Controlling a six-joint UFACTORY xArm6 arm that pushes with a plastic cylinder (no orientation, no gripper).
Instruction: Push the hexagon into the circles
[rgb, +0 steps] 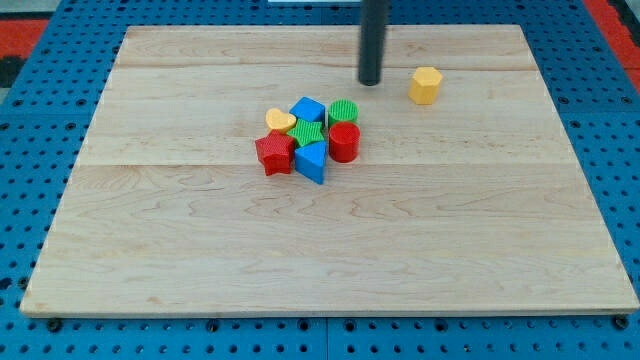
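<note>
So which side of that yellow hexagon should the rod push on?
Its right face, away from the cluster. The yellow hexagon stands alone right of my tip; the green circle and red circle lie lower left, so push leftward and down.

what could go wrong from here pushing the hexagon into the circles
1. My tip is on the view's left of the yellow hexagon, the cluster's side; pushing from here would likely send it away from the circles.
2. The green circle and red circle sit packed against other blocks, so a hard push may scatter the cluster.
3. An off-centre push could make the hexagon slip past.
</note>
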